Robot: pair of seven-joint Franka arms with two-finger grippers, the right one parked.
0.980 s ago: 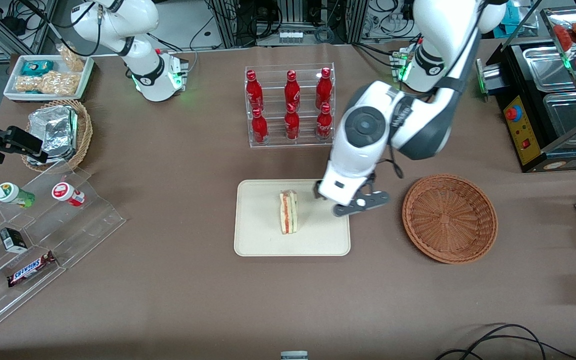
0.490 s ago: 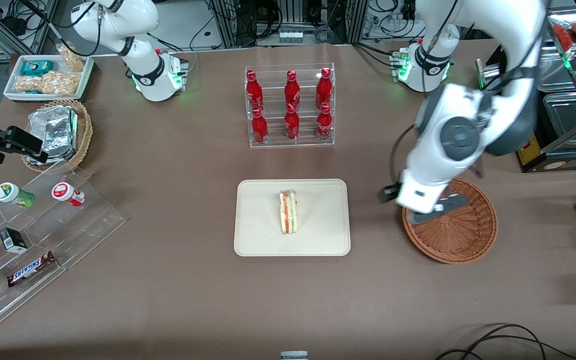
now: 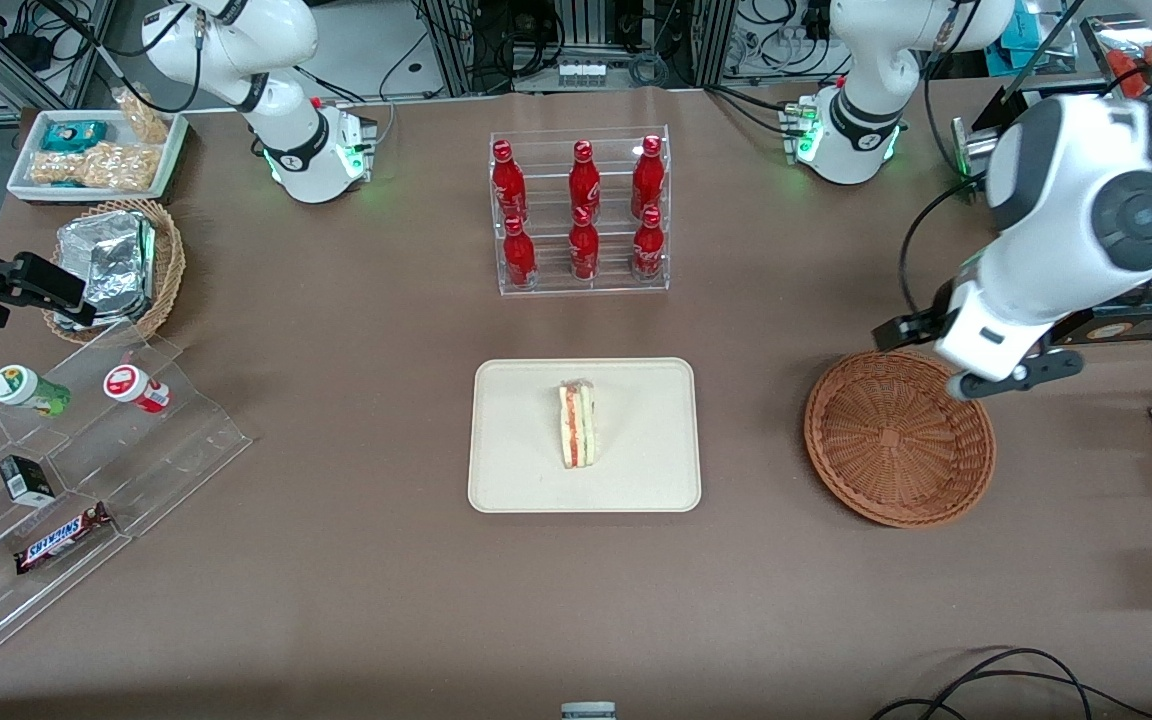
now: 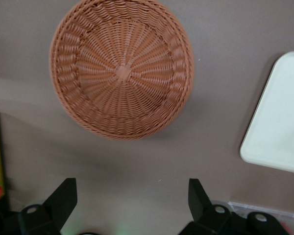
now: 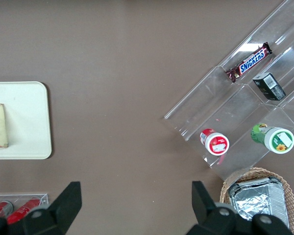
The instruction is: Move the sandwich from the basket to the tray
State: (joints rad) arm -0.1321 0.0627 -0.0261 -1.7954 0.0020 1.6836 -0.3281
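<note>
Now: sandwich (image 3: pixel 577 426) on tray (image 3: pixel 516 480), gripper (image 3: pixel 976 360) released.
Sandwich stands on edge mid-tray, filling layers facing the front camera. Basket (image 3: pixel 898 437) sits beside the tray toward the working arm's end of the table, holding nothing. Gripper hangs above the basket's rim edge farther from the front camera; fingers (image 4: pixel 62 198) spread wide, nothing between them.

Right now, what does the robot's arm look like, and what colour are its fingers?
The working arm is glossy white with rounded shells, dark grey joint covers and a round grey cap. A black cable loops beside it, and a green light glows on its base. Its gripper, up near the basket, has two black fingers, spread apart.
</note>
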